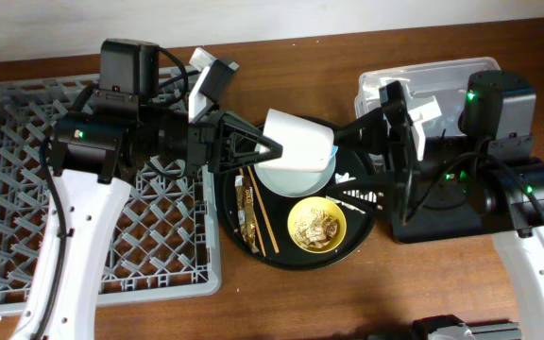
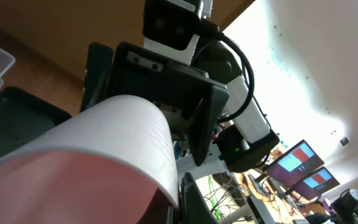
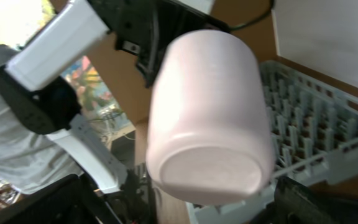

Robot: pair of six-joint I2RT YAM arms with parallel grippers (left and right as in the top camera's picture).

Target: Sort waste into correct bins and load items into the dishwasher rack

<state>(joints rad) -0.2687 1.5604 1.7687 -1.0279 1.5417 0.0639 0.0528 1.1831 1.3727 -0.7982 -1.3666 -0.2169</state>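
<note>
My left gripper [image 1: 270, 144] is shut on the rim of the small pink cup [image 1: 297, 140] and holds it on its side above the round black tray. The left wrist view shows the cup's pink inside [image 2: 73, 180] with a finger against the rim. My right gripper [image 1: 346, 156] is open just right of the cup, facing its base [image 3: 207, 168]. Its fingers sit wide apart at the bottom corners of the right wrist view. The grey dishwasher rack [image 1: 26, 236] lies at the left. The pale plate [image 1: 291, 179], the yellow bowl [image 1: 316, 227] with scraps, the chopsticks [image 1: 263, 217] and a gold-brown wrapper [image 1: 246, 210] lie on the round tray.
The round black tray [image 1: 281, 262] sits between the arms. The clear tub [image 1: 414, 80] is at the back right, partly under the right arm. The shallow black rectangular tray [image 1: 442, 222] lies in front of it. The rack's pegs show behind the cup in the right wrist view [image 3: 309, 118].
</note>
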